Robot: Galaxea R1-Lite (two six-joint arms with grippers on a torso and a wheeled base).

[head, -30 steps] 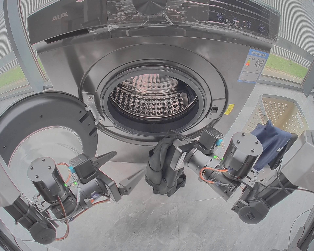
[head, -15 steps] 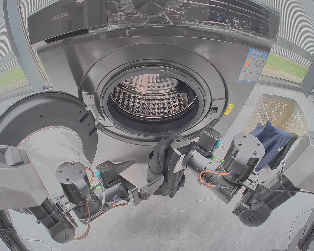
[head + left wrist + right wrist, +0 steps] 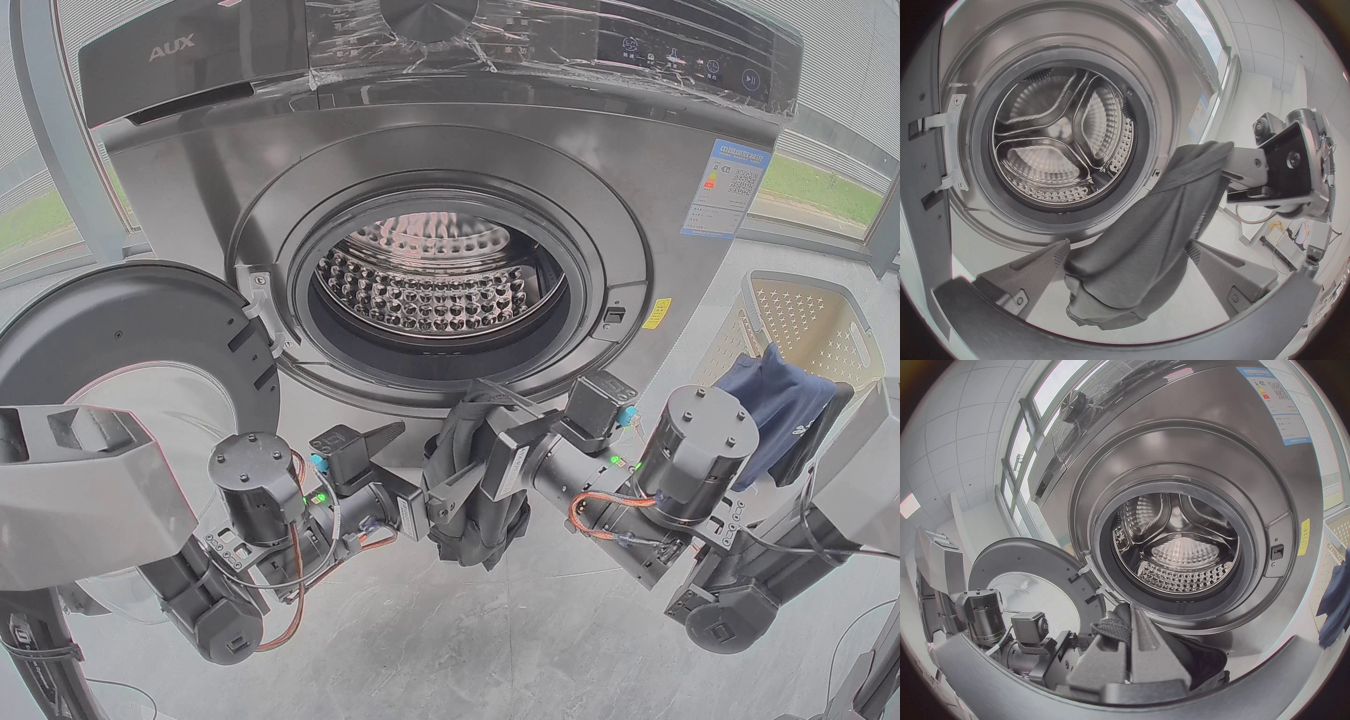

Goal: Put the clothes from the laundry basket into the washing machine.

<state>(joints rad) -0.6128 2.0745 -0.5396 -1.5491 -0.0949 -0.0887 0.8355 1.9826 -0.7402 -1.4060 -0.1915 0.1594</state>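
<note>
Right hand (image 3: 1125, 629) pinches one dark garment (image 3: 473, 530), left hand (image 3: 1126, 248) spread around it; one blue garment (image 3: 773, 403) drapes the basket (image 3: 825, 323).

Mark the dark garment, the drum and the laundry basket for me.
garment (image 3: 1134, 253), left wrist view, middle of the hanging fold.
drum (image 3: 431, 300), head view, perforated back wall.
basket (image 3: 816, 328), head view, perforated inner wall.

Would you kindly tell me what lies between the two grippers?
The dark garment, clamped in the right gripper, hangs between the open left gripper's fingers, in the left wrist view.
</note>
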